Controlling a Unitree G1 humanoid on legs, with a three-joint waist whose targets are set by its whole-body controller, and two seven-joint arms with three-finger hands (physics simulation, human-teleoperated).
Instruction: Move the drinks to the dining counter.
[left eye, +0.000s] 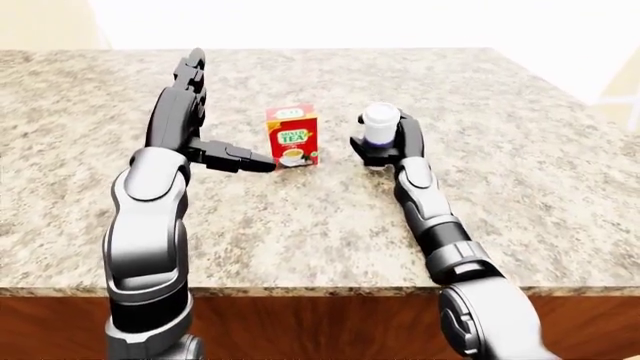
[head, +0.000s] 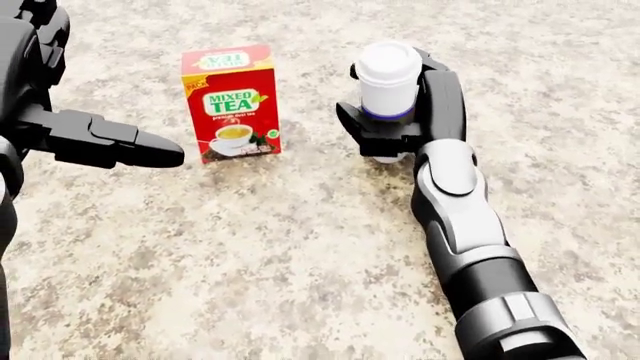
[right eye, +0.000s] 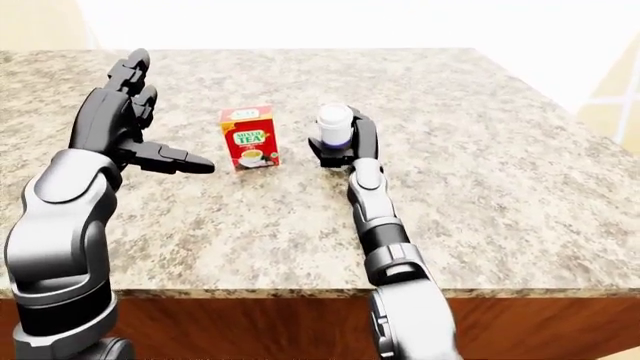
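Note:
A white lidded cup (head: 388, 75) with a blue band stands upright in my right hand (head: 392, 127), whose fingers close round its lower half; its base is at or just above the speckled stone counter (left eye: 300, 225), and I cannot tell if it touches. A red "Mixed Tea" box (head: 232, 101) stands upright on the counter just left of the cup, apart from it. My left hand (head: 100, 90) hovers left of the box, open, its thumb (head: 140, 150) pointing toward the box without touching it.
The counter's near edge with a brown wooden face (left eye: 320, 322) runs along the bottom of the left-eye view. Its right edge (left eye: 560, 97) slants away past my right arm. Pale floor shows beyond that edge.

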